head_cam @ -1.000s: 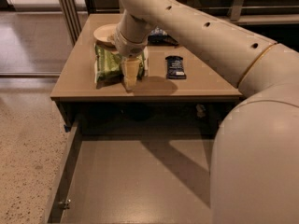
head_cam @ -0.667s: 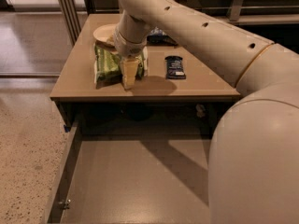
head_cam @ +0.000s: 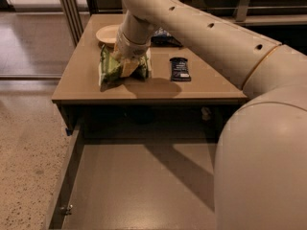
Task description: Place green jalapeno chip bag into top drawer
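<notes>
The green jalapeno chip bag [head_cam: 109,66] is at the left middle of the tan table [head_cam: 201,87], crumpled around my gripper [head_cam: 128,67]. The gripper comes down on it from above and is closing on its middle. The bag still rests on the table. The top drawer [head_cam: 139,186] stands pulled open below the table's front edge, its flat grey-brown bottom bare. My arm hides the drawer's right side.
A small dark bar wrapper [head_cam: 179,69] lies right of the bag. A dark blue-black chip bag [head_cam: 165,36] and a pale plate [head_cam: 107,32] are at the table's back. The drawer's left wall [head_cam: 64,176] borders a speckled floor [head_cam: 24,143].
The gripper has partly closed and its fingers are still down at the tabletop. The green bag has bunched up around it and shifted slightly right.
</notes>
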`<state>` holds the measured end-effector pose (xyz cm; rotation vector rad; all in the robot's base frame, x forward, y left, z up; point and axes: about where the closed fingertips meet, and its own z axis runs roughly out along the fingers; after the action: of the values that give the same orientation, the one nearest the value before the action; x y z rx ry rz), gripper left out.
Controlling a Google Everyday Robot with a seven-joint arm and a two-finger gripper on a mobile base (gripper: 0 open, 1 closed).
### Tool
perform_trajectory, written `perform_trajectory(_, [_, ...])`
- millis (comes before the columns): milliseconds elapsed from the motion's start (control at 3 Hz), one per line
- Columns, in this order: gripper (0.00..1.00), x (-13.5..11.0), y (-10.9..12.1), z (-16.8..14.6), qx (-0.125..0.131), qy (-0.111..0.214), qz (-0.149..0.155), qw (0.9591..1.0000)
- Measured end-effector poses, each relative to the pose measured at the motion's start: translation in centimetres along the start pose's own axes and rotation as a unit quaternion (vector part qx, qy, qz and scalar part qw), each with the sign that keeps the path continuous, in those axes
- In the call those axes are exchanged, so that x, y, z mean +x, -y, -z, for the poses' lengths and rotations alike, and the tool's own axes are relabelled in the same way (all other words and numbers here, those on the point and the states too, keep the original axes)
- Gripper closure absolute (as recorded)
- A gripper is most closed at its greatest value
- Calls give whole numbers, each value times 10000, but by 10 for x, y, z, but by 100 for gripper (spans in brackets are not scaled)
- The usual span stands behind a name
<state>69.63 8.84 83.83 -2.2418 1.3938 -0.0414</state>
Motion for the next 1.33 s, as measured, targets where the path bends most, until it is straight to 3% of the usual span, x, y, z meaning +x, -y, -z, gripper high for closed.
perform_trajectory(667, [100,0,0,0,-2,0,0,10000])
perform_trajectory(1000, [100,0,0,0,-1,1,1,10000])
perform_trajectory(1333, [100,-7,3,19,35,242,145,9996])
